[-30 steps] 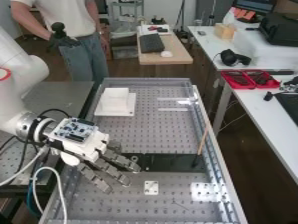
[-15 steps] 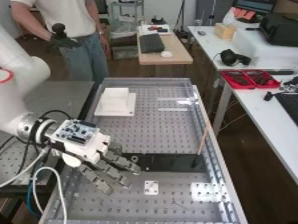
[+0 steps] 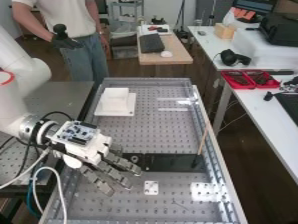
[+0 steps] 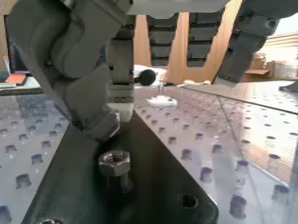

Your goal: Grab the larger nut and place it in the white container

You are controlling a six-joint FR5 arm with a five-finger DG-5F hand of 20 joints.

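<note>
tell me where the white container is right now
In the high view, the white container sits near the far left corner of the perforated bench, beyond the hand and the black plate.

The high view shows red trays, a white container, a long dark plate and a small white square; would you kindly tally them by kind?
Red trays: 2
White container: 1
Long dark plate: 1
Small white square: 1
Total: 5

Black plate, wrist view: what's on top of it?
One hex nut, apparently raised on a post, and part of a round metal piece sit on the black plate. The robot hand covers a patch beyond the nut; can't tell what's there.
</note>
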